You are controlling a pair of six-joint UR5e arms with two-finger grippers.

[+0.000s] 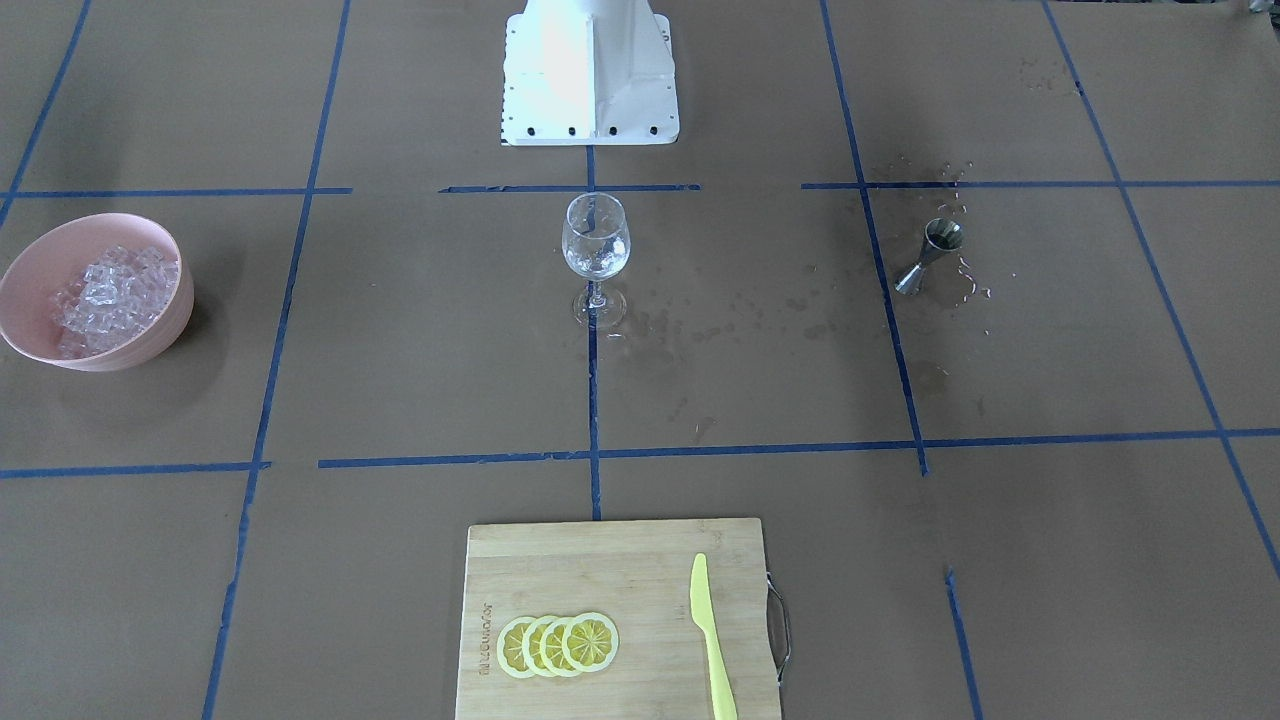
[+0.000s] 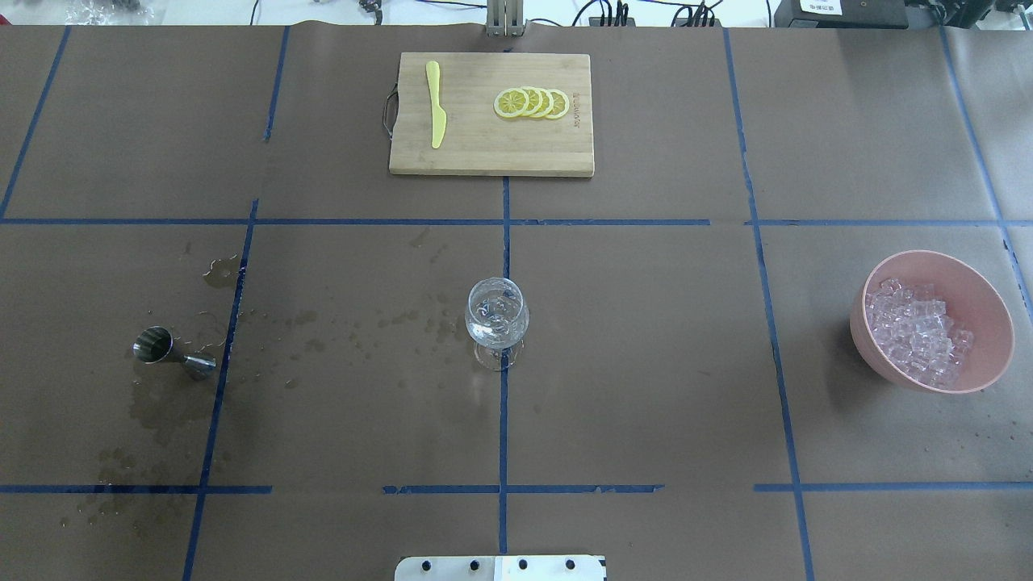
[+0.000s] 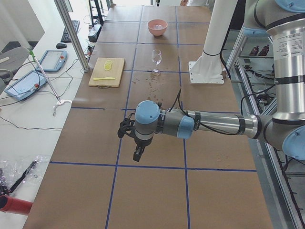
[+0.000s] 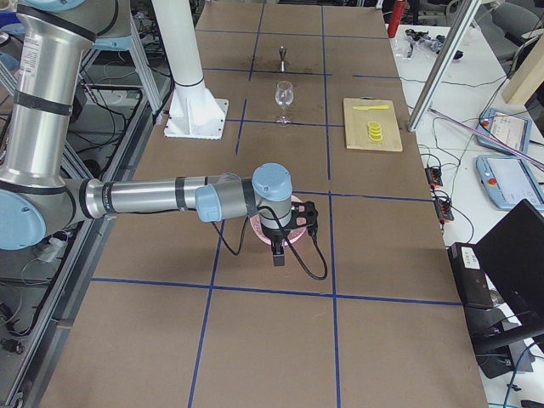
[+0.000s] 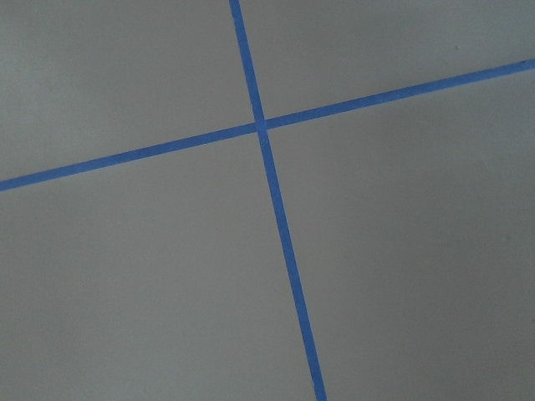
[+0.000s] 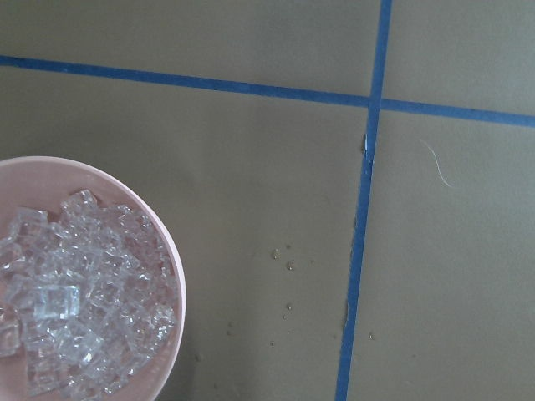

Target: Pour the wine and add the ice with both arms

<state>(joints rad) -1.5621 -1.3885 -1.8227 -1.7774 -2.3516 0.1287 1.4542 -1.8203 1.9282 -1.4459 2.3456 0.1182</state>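
A clear wine glass (image 1: 595, 250) stands at the table's middle, with something clear low in its bowl; it also shows in the overhead view (image 2: 497, 319). A pink bowl (image 1: 150, 345) holds a heap of ice (image 1: 110, 295), seen overhead too (image 2: 916, 331) and in the right wrist view (image 6: 75, 309). A steel jigger (image 2: 173, 353) stands on the robot's left among wet spots. My left gripper (image 3: 137, 155) hangs over bare table; I cannot tell whether it is open. My right gripper (image 4: 279, 253) hangs over the bowl's near side; I cannot tell its state.
A wooden cutting board (image 2: 484, 149) at the far edge carries lemon slices (image 2: 531, 102) and a yellow knife (image 2: 436, 105). The white pedestal (image 1: 590, 90) stands behind the glass. Blue tape lines cross the brown paper.
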